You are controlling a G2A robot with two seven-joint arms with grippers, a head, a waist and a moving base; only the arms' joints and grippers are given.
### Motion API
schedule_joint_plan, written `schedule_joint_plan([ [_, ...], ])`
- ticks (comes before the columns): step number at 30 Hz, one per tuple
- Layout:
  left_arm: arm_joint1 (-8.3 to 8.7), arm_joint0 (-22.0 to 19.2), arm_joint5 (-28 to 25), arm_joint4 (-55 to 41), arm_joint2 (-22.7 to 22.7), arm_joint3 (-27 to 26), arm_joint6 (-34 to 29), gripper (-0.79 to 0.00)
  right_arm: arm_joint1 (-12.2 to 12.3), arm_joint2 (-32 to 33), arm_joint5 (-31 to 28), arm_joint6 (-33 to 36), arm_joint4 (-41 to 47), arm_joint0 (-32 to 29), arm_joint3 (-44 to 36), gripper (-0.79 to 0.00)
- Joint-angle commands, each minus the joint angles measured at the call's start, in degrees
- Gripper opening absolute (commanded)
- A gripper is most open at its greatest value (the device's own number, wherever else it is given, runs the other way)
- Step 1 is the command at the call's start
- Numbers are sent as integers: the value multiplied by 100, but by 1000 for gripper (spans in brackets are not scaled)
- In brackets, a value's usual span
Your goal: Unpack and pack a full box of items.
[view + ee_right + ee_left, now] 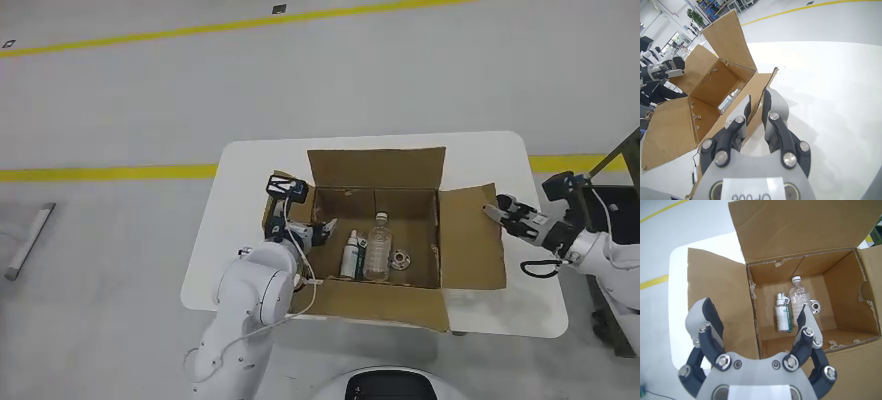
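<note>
Squarely on the white table (250,220) sits the open cardboard box (376,167). On its floor a clear plastic bottle (797,300) lies between a metal flange (815,307) and a small spray bottle (781,317), with a green-handled adjustable wrench (789,321) wedged beside it. The left gripper (757,306) hangs over the box's left edge, fingers wide apart. The right gripper (757,94) has its fingers narrowly apart, straddling the outer edge of the right flap (470,235).

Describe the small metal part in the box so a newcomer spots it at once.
An open cardboard box stands on the white table. On its floor, the metal ring lies beside the water bottle, on the side away from the spray bottle. It alone is round and shiny, with a centre hole.
</note>
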Motion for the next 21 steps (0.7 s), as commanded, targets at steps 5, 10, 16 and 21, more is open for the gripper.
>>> schedule_joint_plan([
  [5, -21, -62, -74, -66, 158, -121, 103, 0, 8, 249, 97, -705, -695, -132, -250, 0],
  [10, -28, -168, -369, -4, 365, -250, 9, 0, 3, 500, -17, -1584, -1362, -326, -530, 0],
  [16, -85, -391, -576, -343, 727, -258, 51, 0, -3, 689, -315, -2385, -2072, -525, -911, -785],
  [21, -121, -496, -567, -567, 850, -187, 131, 0, -11, 760, -381, -2868, -2872, -718, -1322, -785],
])
